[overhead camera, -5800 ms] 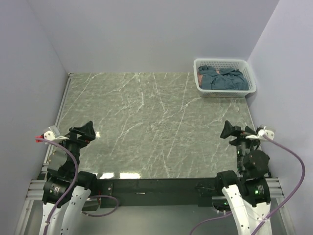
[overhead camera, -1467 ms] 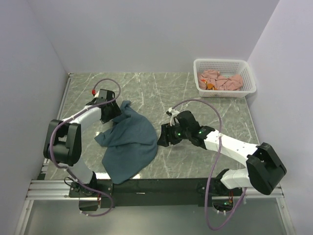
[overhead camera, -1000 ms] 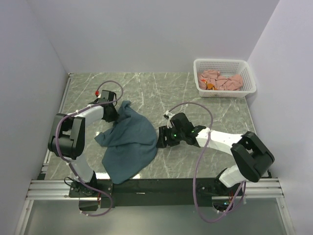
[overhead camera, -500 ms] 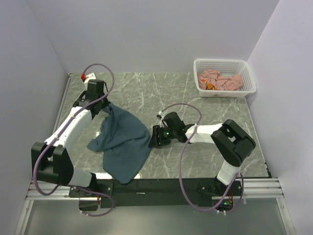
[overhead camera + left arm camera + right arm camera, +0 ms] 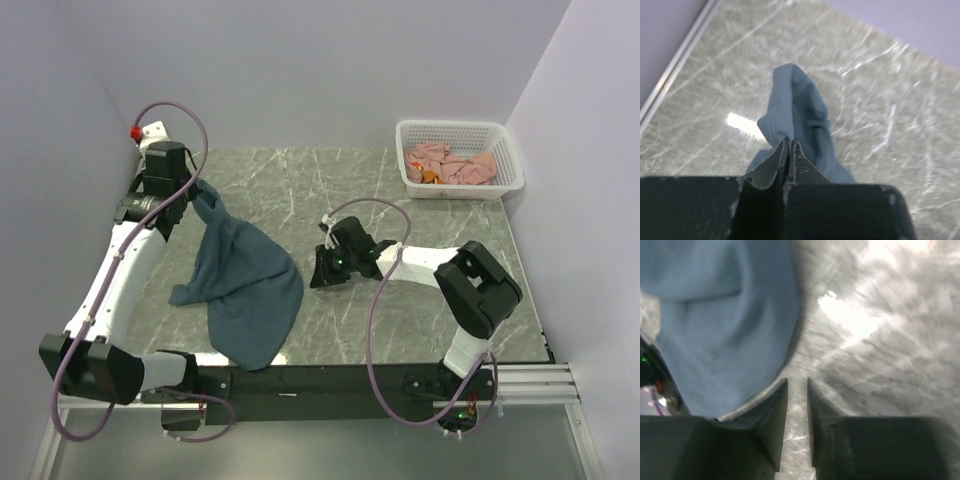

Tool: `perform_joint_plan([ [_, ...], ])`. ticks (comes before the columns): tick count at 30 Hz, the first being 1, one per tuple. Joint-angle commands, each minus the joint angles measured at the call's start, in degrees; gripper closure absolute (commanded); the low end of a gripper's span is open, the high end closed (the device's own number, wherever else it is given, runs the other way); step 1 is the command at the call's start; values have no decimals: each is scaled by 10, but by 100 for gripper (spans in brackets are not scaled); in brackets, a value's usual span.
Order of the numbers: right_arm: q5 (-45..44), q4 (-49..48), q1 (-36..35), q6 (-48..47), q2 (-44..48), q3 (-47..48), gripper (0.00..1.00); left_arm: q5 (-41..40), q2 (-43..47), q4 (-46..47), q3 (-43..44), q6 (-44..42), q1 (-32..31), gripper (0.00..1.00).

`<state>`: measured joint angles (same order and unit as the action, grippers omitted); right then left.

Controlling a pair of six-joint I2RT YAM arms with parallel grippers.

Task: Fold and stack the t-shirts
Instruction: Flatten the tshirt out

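The dark slate-blue t-shirt (image 5: 245, 290) lies crumpled on the left half of the table, one corner lifted toward the back left. My left gripper (image 5: 197, 190) is shut on that corner, and in the left wrist view cloth (image 5: 800, 107) bulges just past the closed left gripper (image 5: 789, 142). My right gripper (image 5: 316, 274) sits low on the table just right of the shirt's edge, apart from it. In the right wrist view the right gripper (image 5: 797, 382) shows a narrow gap with only bare table in it, and the shirt (image 5: 715, 325) lies up and left. Salmon-pink t-shirts (image 5: 455, 163) lie heaped in the basket.
The white lattice basket (image 5: 512, 165) stands at the back right corner by the wall, with a small orange thing (image 5: 428, 177) among the pink cloth. The shirt's lower hem (image 5: 250, 358) hangs at the table's near edge. Walls close in the left, back and right sides.
The left arm rose and swung toward the back left corner, drawing the shirt's corner up and the cloth leftward. The right gripper's jaws narrowed and it slid a little left.
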<state>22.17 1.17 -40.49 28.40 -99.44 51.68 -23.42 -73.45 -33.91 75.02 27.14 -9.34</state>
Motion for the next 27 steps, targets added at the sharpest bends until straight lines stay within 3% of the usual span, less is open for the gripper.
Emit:
perform_joint_plan([
  [1, 5, 17, -11, -15, 36, 31, 66, 0, 34, -7, 36, -16, 2, 99],
  [4, 29, -30, -21, 39, 30, 12, 39, 18, 45, -3, 30, -9, 1, 99],
  [7, 36, -76, -40, 82, 15, -1, 28, 22, 49, -5, 32, -9, 2, 99],
  [10, 32, -84, -71, 91, -14, 17, 24, 25, 53, -13, 44, -14, 1, 99],
  [18, -23, -70, -134, 115, -105, 97, 24, 21, 69, -29, 61, -19, 2, 99],
  [21, -77, -39, -151, 114, -125, 123, 36, 23, 78, -28, 53, -16, 2, 99],
  [25, -159, 9, -150, 89, -98, 119, 91, -6, 81, -41, 60, -19, 3, 99],
  [27, -200, 51, -130, 62, -54, 111, 100, -22, 79, -47, 78, -30, 12, 99],
])
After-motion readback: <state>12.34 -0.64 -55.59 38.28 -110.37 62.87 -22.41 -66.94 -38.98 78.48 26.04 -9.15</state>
